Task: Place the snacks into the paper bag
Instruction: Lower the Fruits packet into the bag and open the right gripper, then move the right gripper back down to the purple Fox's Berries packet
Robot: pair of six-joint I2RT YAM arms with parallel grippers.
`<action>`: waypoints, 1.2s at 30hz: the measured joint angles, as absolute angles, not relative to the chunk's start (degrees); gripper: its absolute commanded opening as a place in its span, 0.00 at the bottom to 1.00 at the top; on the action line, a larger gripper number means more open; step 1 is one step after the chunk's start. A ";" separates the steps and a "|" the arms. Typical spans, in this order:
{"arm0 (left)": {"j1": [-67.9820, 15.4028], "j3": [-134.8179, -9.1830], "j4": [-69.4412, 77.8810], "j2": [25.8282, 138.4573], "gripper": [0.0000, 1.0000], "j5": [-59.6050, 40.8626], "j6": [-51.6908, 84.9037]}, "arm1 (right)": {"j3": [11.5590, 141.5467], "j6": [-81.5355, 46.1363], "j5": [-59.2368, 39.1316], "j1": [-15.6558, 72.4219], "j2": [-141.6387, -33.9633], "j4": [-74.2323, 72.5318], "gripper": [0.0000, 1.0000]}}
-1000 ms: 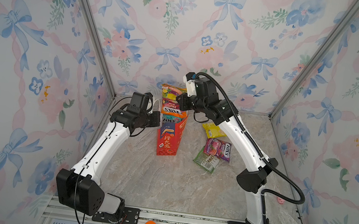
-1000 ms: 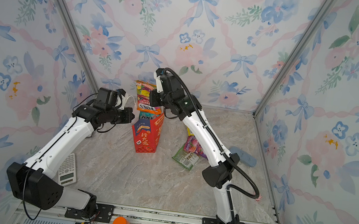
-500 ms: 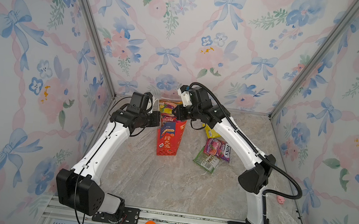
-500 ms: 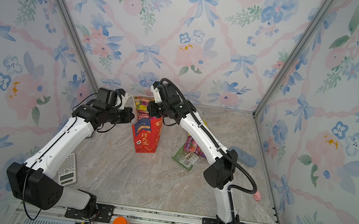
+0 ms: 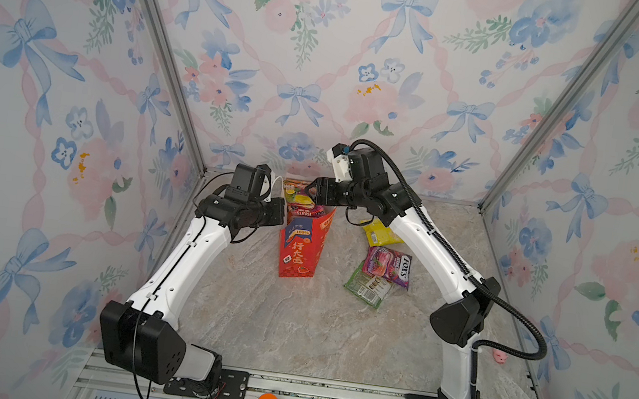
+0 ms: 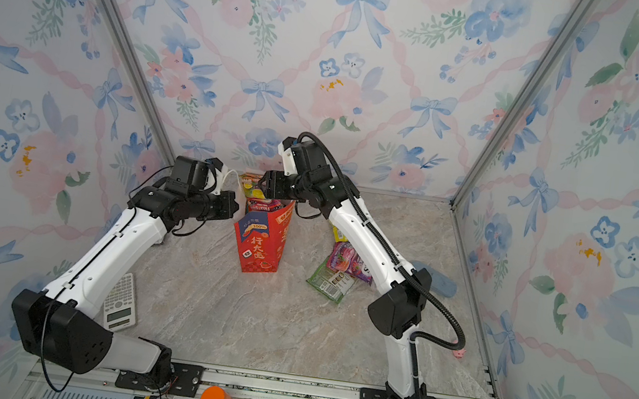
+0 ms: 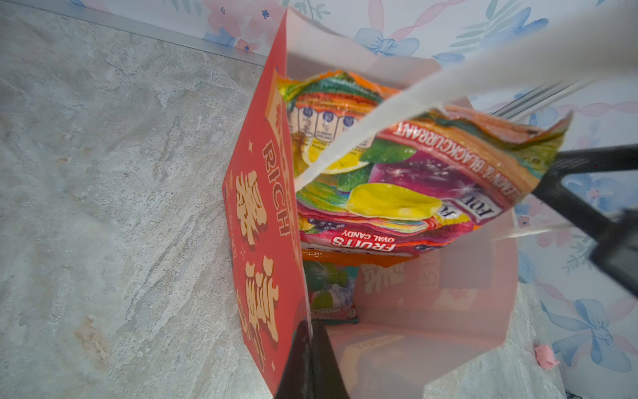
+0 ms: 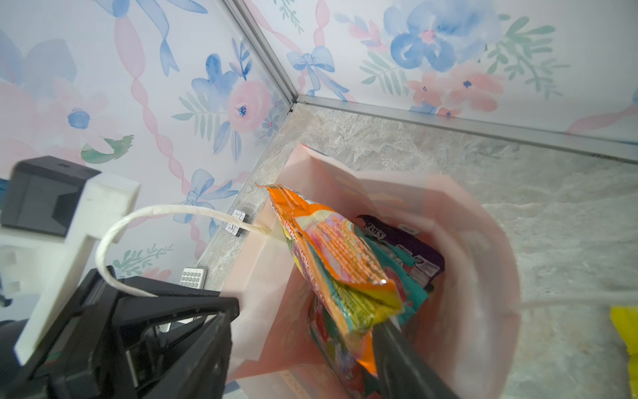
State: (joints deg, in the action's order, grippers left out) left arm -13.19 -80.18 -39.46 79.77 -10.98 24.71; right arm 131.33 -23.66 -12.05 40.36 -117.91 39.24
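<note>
**Orange packet at the mouth of the paper bag**

The red paper bag [image 5: 301, 248] stands upright on the table [image 5: 292, 331], with several snacks inside. The left gripper [image 7: 309, 345] has its jaws pinched on the bag's side wall. The right gripper [image 5: 311, 191] holds its jaws wide over the opening, one finger against an orange packet [image 8: 345, 262] that projects above the rim. The yellow packet [image 5: 382, 234], magenta packet [image 5: 389, 262] and green packet [image 5: 367, 288] lie on the table nearby.

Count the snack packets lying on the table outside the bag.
3: a yellow packet farthest back, a magenta packet in the middle, a green packet in front. The right arm may hide more.
</note>
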 measured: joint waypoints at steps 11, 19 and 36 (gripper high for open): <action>-13.19 -80.18 -39.48 79.77 0.00 -11.00 24.71 | 124.07 -24.03 -11.77 40.12 -107.33 33.71 0.77; -13.19 -80.18 -39.48 79.77 0.00 -11.00 24.71 | 112.66 -24.08 -9.63 39.35 -99.15 30.79 0.77; -13.08 -80.18 -39.48 79.77 0.00 -11.03 24.71 | 64.88 -36.97 -1.06 28.16 -77.25 27.46 0.87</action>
